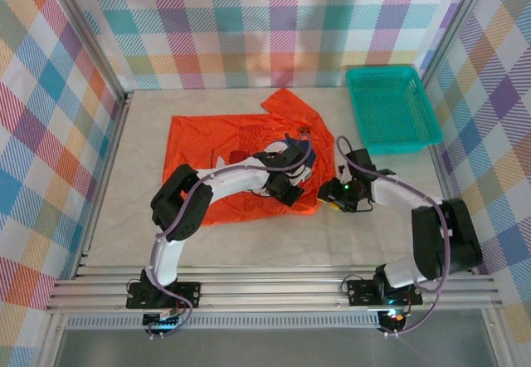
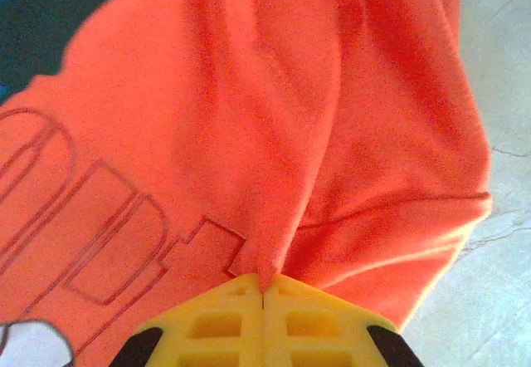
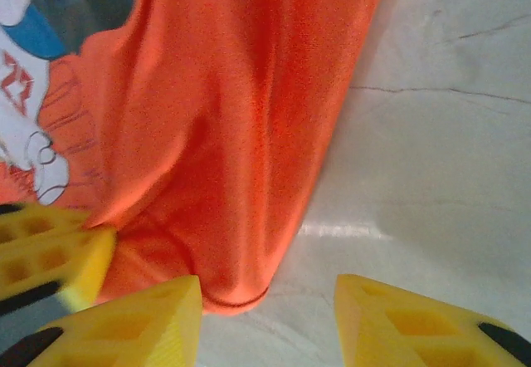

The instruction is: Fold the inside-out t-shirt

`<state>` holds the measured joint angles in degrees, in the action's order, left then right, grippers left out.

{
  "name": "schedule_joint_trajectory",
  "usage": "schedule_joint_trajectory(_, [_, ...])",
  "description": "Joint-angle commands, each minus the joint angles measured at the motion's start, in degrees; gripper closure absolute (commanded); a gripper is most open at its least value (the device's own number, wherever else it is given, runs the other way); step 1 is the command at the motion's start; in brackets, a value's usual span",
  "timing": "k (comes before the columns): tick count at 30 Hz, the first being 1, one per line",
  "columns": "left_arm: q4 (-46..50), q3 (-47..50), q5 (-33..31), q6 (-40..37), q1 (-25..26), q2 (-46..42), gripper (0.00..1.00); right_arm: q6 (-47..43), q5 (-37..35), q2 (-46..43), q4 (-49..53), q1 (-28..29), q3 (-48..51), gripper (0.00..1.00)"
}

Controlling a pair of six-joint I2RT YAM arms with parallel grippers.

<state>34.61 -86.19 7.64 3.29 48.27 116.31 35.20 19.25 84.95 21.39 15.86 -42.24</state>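
T-shirt (image 1: 241,147) is lying rumpled mid-surface (image 1: 373,234). Left end effector (image 2: 264,288) is pinching a fabric ridge near the shirt's 4 o'clock hem, likely for lifting. Right end effector (image 3: 265,300), jaws apart, is hovering at that hem, probably readying a second grip.

The t-shirt (image 1: 207,139) is orange-red, the basket (image 1: 390,110) teal, the walls (image 1: 249,18) pastel plaid, the left pincer (image 2: 264,292) yellow.

shirt (image 1: 211,147): on table (image 1: 249,238), under and ahead of left gripper (image 2: 264,292)
left gripper: at shirt's near right corner, cloth fold between its tips
right gripper (image 3: 267,294): just right of left gripper; shirt edge by its left finger, bare table ahead-right
basket (image 1: 388,70): beyond right gripper, apart from shirt
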Motion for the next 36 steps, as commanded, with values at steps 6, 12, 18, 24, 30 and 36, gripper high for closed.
schedule_joint_trajectory(6, [-1.1,-0.6,5.6,5.7,-3.9,-9.9,1.0,6.5,2.6,11.9,-10.3,1.1,-7.5,0.87])
schedule_joint_trajectory(12, [-1.0,1.7,7.0,5.9,-5.8,-11.3,1.0,3.2,-2.0,9.1,-4.1,0.9,-8.5,1.0])
schedule_joint_trajectory(18, [-2.7,5.4,7.0,5.9,-7.7,-11.7,0.87,-2.3,-7.2,1.4,2.8,0.5,-4.7,1.0])
schedule_joint_trajectory(24, [-2.9,5.5,6.9,5.7,-7.8,-10.0,0.84,-5.3,-6.2,-1.3,5.1,0.5,-1.6,1.0])
schedule_joint_trajectory(30, [-2.6,5.7,6.0,5.7,-7.8,-10.1,0.73,-6.1,-8.3,-2.6,6.7,0.4,0.5,1.0])
schedule_joint_trajectory(36, [-5.4,9.9,8.5,3.8,-5.6,-14.5,0.59,-2.7,-1.8,-5.0,5.0,0.5,-2.8,1.0])
